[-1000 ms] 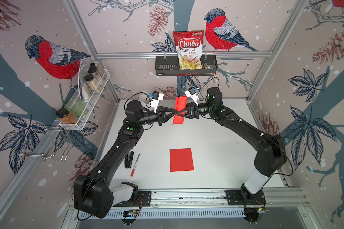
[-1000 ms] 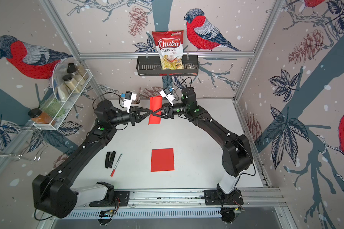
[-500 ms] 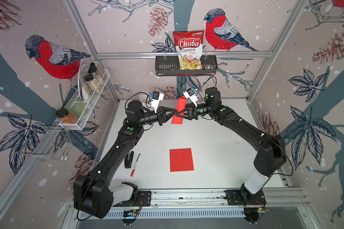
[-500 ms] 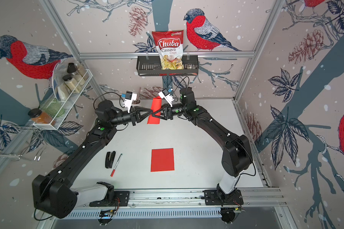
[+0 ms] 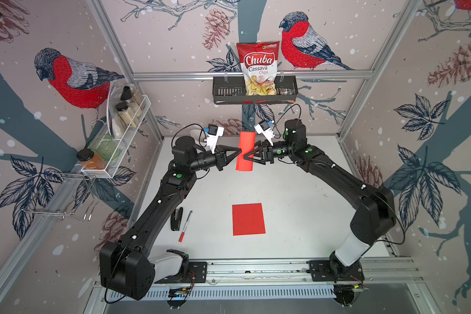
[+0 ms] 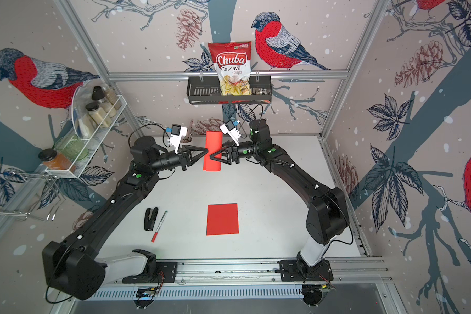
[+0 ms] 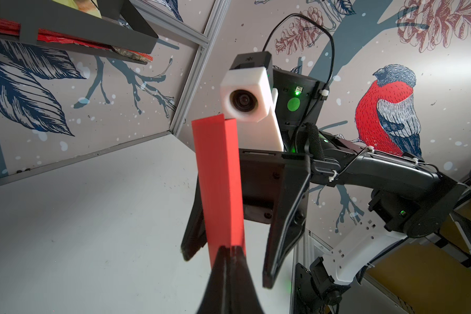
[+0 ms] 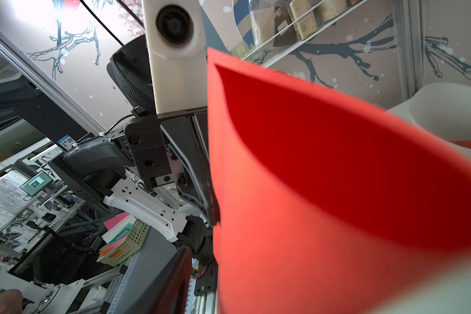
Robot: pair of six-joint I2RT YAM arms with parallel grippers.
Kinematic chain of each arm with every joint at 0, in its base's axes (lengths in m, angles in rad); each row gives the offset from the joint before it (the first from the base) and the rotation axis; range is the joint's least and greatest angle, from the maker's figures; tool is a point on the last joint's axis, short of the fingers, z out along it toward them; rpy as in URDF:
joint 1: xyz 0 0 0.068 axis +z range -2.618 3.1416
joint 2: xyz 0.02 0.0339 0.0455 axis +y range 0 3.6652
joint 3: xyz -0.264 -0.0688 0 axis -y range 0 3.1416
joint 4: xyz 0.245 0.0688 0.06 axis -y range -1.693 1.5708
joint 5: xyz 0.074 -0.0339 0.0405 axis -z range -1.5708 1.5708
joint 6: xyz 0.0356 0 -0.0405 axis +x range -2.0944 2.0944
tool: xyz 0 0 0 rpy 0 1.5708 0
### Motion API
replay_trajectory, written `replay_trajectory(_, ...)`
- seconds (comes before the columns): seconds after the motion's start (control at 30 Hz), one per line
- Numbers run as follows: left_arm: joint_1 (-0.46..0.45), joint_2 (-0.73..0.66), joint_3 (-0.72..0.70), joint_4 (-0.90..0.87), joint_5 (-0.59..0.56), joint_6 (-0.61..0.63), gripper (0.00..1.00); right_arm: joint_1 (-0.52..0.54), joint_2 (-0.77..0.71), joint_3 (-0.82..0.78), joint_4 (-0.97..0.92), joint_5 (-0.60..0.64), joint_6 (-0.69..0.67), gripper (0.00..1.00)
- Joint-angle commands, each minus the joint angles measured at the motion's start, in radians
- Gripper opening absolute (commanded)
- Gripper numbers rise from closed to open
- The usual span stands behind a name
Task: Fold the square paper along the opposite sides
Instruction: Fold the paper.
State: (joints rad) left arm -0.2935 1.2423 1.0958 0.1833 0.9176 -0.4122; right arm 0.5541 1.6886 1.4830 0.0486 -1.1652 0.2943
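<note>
Left tool (image 5: pixel 238 157) pinched tight on one edge of the folded red paper (image 5: pixel 245 141); left wrist view shows both fingertips (image 7: pixel 230 252) pressed together on it. Right tool (image 5: pixel 248 156) faces it from the other side with jaws parted. One finger (image 7: pixel 286 212) stands clear of the paper, the other sits behind it; contact there cannot be told.

Paper is roughly upright, held between the two tools over the back of the bench (image 5: pixel 297 190). Two layers visible at its free end (image 7: pixel 223 122). Right wrist view: layers bow apart (image 8: pixel 310 217).

Second red sheet (image 5: pixel 248 218) lies flat near the front of the bench. Stapler (image 5: pixel 176 218) and marker (image 5: pixel 185 226) are side by side to its left.
</note>
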Motion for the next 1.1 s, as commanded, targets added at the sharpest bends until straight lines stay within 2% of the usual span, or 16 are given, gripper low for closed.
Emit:
replay_trajectory(0.0, 0.001, -0.012, -0.005, 0.094, 0.037, -0.020, 0.00, -0.031, -0.032, -0.061, 0.214, -0.061, 0.124, 0.69)
replay_trajectory(0.1, 0.001, -0.012, -0.031, 0.223, 0.073, -0.098, 0.00, -0.047, -0.061, -0.153, 0.500, -0.092, 0.310, 0.81)
replay_trajectory(0.2, 0.001, 0.005, -0.071, 0.427, 0.109, -0.229, 0.00, -0.049, -0.062, -0.211, 0.731, -0.098, 0.463, 0.91)
replay_trajectory(0.33, -0.001, 0.058, -0.092, 0.671, 0.157, -0.405, 0.00, -0.045, -0.040, -0.225, 0.890, -0.109, 0.581, 0.94)
replay_trajectory(0.43, -0.004, 0.074, -0.093, 0.746, 0.171, -0.457, 0.00, -0.039, -0.029, -0.225, 0.954, -0.114, 0.631, 0.88)
replay_trajectory(0.57, -0.006, 0.072, -0.093, 0.736, 0.171, -0.449, 0.00, -0.034, -0.024, -0.216, 0.975, -0.122, 0.652, 0.73)
replay_trajectory(0.73, -0.012, 0.073, -0.093, 0.738, 0.182, -0.448, 0.00, -0.033, -0.010, -0.201, 0.976, -0.126, 0.663, 0.65)
replay_trajectory(0.87, -0.011, 0.074, -0.093, 0.722, 0.179, -0.433, 0.00, -0.027, -0.009, -0.196, 0.969, -0.128, 0.664, 0.63)
replay_trajectory(1.07, -0.012, 0.073, -0.093, 0.717, 0.182, -0.430, 0.00, -0.021, -0.015, -0.177, 0.854, -0.124, 0.584, 0.52)
